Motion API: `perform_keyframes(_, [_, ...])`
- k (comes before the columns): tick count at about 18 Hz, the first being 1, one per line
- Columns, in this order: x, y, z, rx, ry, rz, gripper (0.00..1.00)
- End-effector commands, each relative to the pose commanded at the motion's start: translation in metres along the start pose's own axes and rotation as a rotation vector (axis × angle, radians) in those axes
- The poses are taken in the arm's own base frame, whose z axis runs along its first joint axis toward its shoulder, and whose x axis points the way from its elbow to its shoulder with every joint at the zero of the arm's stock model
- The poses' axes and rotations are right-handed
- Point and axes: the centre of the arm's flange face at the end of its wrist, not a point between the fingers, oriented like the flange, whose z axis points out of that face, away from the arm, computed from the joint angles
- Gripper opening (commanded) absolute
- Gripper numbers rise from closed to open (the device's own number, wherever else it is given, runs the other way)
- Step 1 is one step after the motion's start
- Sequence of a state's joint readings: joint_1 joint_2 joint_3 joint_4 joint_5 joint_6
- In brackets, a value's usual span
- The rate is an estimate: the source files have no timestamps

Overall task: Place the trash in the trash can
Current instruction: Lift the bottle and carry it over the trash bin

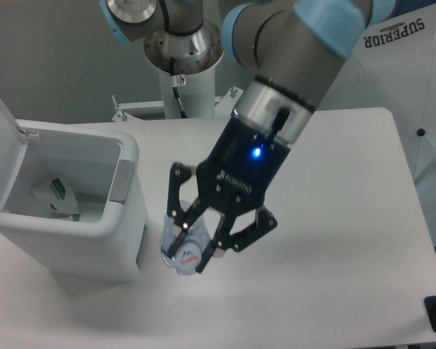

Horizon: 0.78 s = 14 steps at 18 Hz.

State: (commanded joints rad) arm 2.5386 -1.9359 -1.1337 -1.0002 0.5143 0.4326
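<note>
One bottle held, one packet already binned

Crushed clear bluish plastic bottle: clamped between the fingers of the black two-finger gripper, clear of the white table. Flat green-labelled packet: inside the boxy white trash can. Bottle is best carried above the rim before release.

A robotics lab: an industrial arm rises from a pedestal at the far edge of a bare white table, grey wall behind.

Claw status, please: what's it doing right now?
Claw shut on crushed clear plastic bottle, above table. Labelled packet inside white bin, lid open. Nothing between them.
</note>
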Motion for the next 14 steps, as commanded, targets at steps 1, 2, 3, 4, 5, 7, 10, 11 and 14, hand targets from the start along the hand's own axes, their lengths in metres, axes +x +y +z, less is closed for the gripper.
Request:
perform_keyframes(1, [0.002, -0.005, -0.008, 0.034, 0.044, 0.002, 0.21])
perform_keyframes(2, [0.005, -0.007, -0.009, 0.054, 0.084, 0.002, 0.21])
perform_keyframes(3, [0.007, -0.007, -0.009, 0.063, 0.104, 0.002, 0.21])
perform_keyframes(4, [0.009, -0.008, -0.009, 0.065, 0.111, 0.004, 0.21])
perform_keyframes(5, [0.019, -0.012, -0.013, 0.070, 0.114, 0.016, 0.21])
perform_keyframes(7, [0.039, -0.018, -0.017, 0.085, 0.141, 0.036, 0.21])
perform_keyframes(10, [0.070, -0.022, -0.019, 0.096, 0.184, 0.061, 0.21])
perform_keyframes(11, [0.078, -0.021, -0.016, 0.093, 0.192, 0.067, 0.21])
perform_keyframes(14, [0.106, -0.012, 0.001, 0.072, 0.230, 0.081, 0.21])
